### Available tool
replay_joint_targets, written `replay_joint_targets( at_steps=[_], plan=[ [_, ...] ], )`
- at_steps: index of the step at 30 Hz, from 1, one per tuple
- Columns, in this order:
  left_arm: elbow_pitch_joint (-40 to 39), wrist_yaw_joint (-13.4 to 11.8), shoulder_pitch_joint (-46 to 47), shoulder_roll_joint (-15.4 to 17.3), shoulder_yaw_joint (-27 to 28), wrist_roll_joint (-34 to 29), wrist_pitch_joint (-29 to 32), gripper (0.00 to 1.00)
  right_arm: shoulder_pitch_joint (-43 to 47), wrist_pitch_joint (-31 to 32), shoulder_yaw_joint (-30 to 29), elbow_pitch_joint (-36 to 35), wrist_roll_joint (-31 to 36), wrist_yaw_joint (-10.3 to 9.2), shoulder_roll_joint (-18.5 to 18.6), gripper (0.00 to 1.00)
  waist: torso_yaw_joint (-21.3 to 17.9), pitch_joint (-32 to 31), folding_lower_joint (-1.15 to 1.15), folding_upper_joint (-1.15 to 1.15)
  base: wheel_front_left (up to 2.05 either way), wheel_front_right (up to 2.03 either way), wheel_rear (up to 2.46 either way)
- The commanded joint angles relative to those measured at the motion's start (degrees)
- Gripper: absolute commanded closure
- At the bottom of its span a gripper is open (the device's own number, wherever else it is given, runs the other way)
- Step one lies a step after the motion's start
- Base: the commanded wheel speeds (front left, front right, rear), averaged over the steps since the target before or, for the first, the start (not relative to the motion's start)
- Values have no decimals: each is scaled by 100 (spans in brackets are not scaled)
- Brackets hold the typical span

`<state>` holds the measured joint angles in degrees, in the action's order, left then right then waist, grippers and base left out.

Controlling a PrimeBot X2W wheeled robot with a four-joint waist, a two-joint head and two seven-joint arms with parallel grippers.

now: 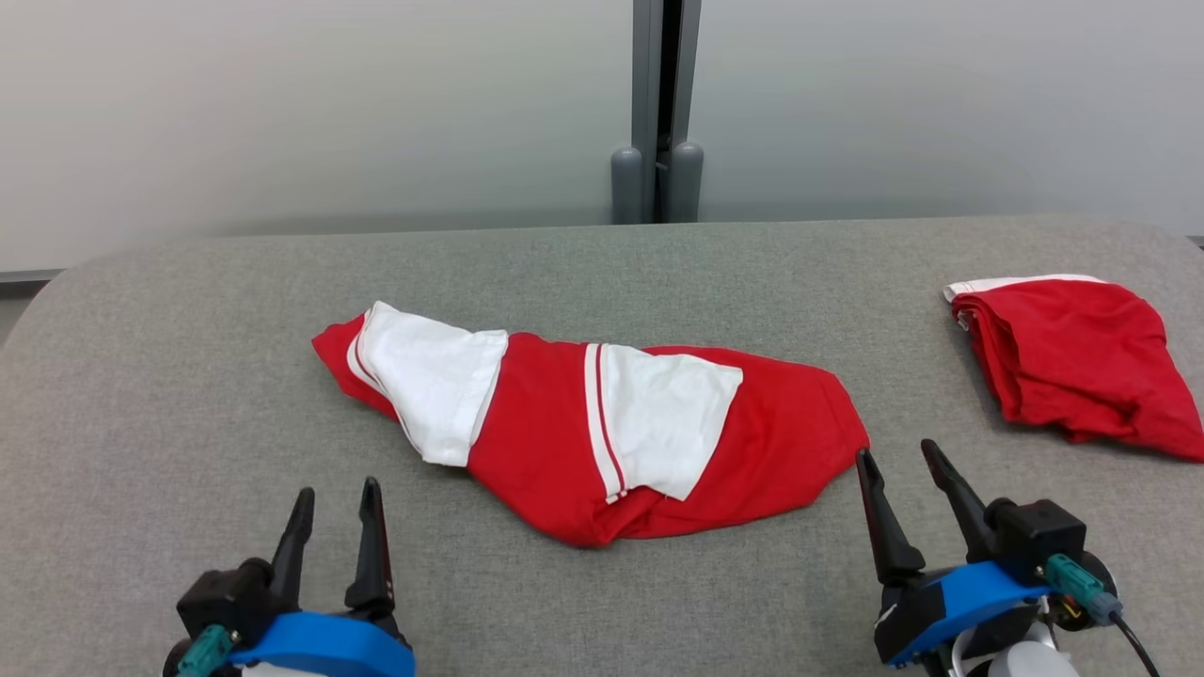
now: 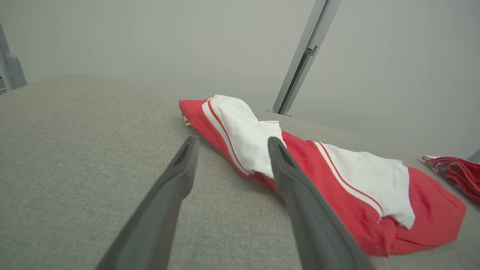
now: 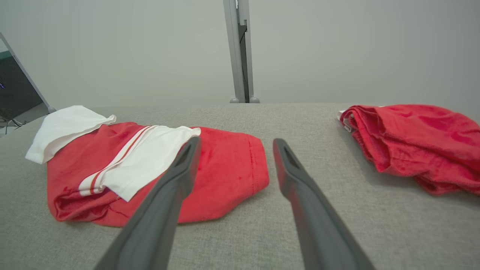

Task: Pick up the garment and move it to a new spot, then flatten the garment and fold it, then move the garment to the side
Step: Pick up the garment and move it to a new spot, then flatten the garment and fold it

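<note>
Garment (image 1: 583,432) lies crumpled ahead, between left fingers (image 1: 372,541) and right fingers (image 1: 882,527), both pairs apart and empty.

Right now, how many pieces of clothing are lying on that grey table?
2. A red-and-white shirt lies rumpled in the middle; a folded red garment sits to its right. Others could be hidden inside the folds.

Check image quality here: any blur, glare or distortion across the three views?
Head view: even, soft light, sharp, faint shadow under the red-and-white garment. Left wrist view: near fingers blurred, table tilted. Right wrist view: fingers soft, second red garment crisp; no glare.
</note>
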<state>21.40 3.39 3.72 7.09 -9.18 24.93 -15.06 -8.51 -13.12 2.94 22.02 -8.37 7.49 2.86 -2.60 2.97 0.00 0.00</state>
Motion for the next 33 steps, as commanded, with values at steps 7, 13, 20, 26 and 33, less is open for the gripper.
replay_joint_targets(
  at_steps=[7, 13, 20, 26, 33],
  plan=[
    [-100, -2, -249, -120, 145, -134, -16, 0, 150, -93, 163, 112, -211, 0, 6, 0, -3, -52, 0, 0, 0, 0, 0],
    [-59, 9, -293, -151, 154, -196, -16, 0, 81, -126, 187, 190, -238, 0, 6, 0, -1, -66, 0, 0, 0, 0, 0],
    [17, -1, -293, -170, 161, -261, -16, 0, 10, -157, 145, 261, -185, 0, 6, 0, 9, -80, 0, 0, 0, 0, 0],
    [73, 21, -262, -196, 141, -287, -16, 0, -32, -176, 145, 304, -194, 0, 6, 0, 17, -88, 0, 0, 0, 0, 0],
    [98, 42, -241, -210, 136, -298, -16, 0, -49, -187, 118, 298, -172, 0, 6, 0, 34, -90, 0, 0, 0, 0, 0]
  ],
)
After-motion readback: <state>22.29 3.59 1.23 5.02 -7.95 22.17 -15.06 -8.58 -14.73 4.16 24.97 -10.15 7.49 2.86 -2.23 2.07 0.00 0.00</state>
